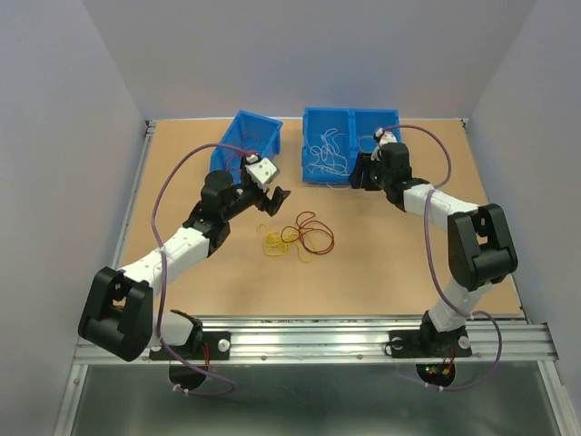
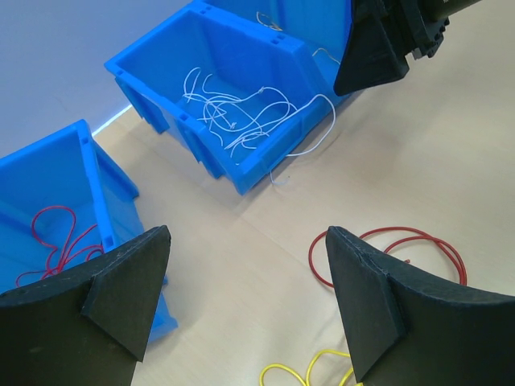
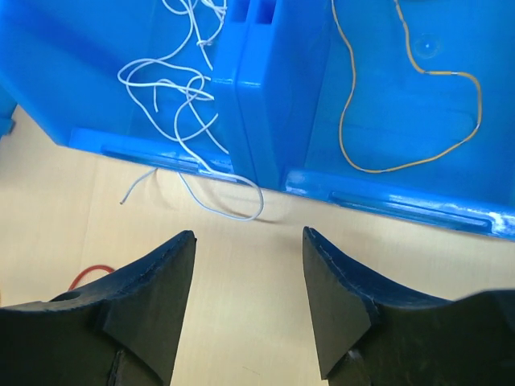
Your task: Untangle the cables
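The cables on the table are a loose tangle of red (image 1: 313, 232) and yellow (image 1: 277, 242) loops in the middle of the board. My left gripper (image 1: 275, 198) hangs open just behind them; in the left wrist view its fingers (image 2: 248, 233) frame bare table, with a red loop (image 2: 386, 241) and a yellow loop (image 2: 306, 371) by the right finger. My right gripper (image 1: 361, 173) is open at the front of the double bin, nothing between its fingers (image 3: 248, 235). A white cable (image 3: 233, 211) droops over that bin's rim onto the table.
A single blue bin (image 1: 263, 121) at the back left holds a red cable (image 2: 60, 233). The double blue bin (image 1: 352, 127) holds several white cables (image 3: 173, 80) in its left half and a yellow one (image 3: 402, 104) in its right half.
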Controlling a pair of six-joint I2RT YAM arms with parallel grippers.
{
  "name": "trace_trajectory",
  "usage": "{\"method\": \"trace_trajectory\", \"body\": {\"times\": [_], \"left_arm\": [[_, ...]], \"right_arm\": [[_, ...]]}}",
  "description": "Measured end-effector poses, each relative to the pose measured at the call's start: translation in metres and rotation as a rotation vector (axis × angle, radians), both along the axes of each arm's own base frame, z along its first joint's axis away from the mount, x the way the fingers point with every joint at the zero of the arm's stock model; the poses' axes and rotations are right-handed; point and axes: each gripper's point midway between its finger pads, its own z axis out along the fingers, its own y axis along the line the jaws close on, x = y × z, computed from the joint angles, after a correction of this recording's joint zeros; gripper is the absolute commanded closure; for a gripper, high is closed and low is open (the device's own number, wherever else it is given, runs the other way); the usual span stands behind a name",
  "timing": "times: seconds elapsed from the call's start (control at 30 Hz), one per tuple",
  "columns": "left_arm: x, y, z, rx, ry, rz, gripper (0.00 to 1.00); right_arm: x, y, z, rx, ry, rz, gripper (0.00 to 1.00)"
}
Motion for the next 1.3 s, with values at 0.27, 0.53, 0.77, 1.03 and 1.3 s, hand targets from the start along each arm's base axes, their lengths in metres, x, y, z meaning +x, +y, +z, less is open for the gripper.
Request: {"method": "trace_trajectory", "body": {"times": [0.27, 0.53, 0.77, 1.03, 1.3], "left_arm": [[0.0, 0.0, 0.0, 0.001, 0.001, 0.0, 0.11], [0.0, 0.0, -0.001, 0.002, 0.003, 0.0, 0.11], [0.0, 0.0, -0.001, 0.002, 0.003, 0.0, 0.11], [0.0, 0.0, -0.001, 0.002, 0.002, -0.001, 0.11], [0.0, 0.0, -0.001, 0.005, -0.001, -0.001, 0.11]], "right_arm": [[-0.005, 0.003, -0.037, -0.001, 0.095, 0.01, 0.45], [-0.003, 0.006, -0.075, 0.016, 0.182, -0.01, 0.56], [0.006, 0.017, -0.061, 0.077, 0.133, 0.007, 0.47], [0.01, 0.022, -0.055, 0.102, 0.108, 0.024, 0.54], [0.017, 0.026, -0.046, 0.133, 0.07, 0.021, 0.96]]}}
